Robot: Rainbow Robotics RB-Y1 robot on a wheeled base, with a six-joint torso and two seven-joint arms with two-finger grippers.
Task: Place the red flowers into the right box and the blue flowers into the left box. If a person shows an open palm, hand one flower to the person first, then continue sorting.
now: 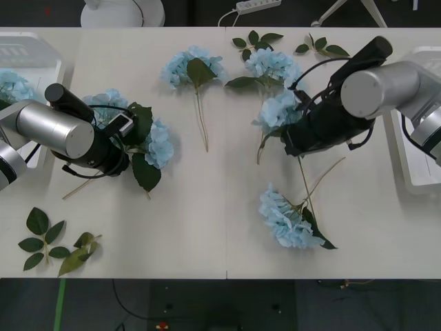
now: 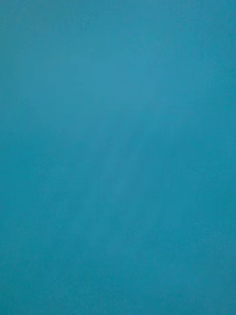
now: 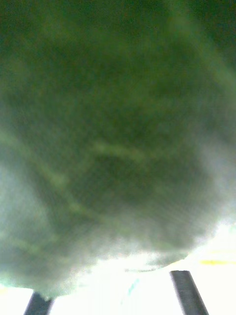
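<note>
Pale sky-blue artificial hydrangea stems, the blue flowers (image 1: 193, 67), lay scattered over the flat white table (image 1: 207, 227), each a fluffy rounded head with broad dark green leaves and a thin tan-green stalk. One stem lay near the table's far middle, two heads (image 1: 275, 89) sat right of it, and another head (image 1: 286, 219) lay toward the table's near edge with its stalk running up and to the right. A further cluster (image 1: 157, 143) lay at the table's left side, and one blue head (image 1: 10, 86) rested inside the left box (image 1: 34, 52), a shallow white plastic tray with rounded corners at the table's left end. The right box (image 1: 417, 176), a matching white tray, sat at the table's right end.

The left gripper (image 3: 113, 290) was lowered onto the left cluster; in the left wrist view its two dark fingers (image 3: 184, 290) stood apart below a veined green leaf (image 3: 118, 147) pressed close to the lens. The right gripper (image 1: 289, 141) was down among the flower heads right of the table's middle; whether its jaws were open or closed could not be told. A loose green leaf sprig (image 1: 48, 241) lay at the table's near-left corner.
</note>
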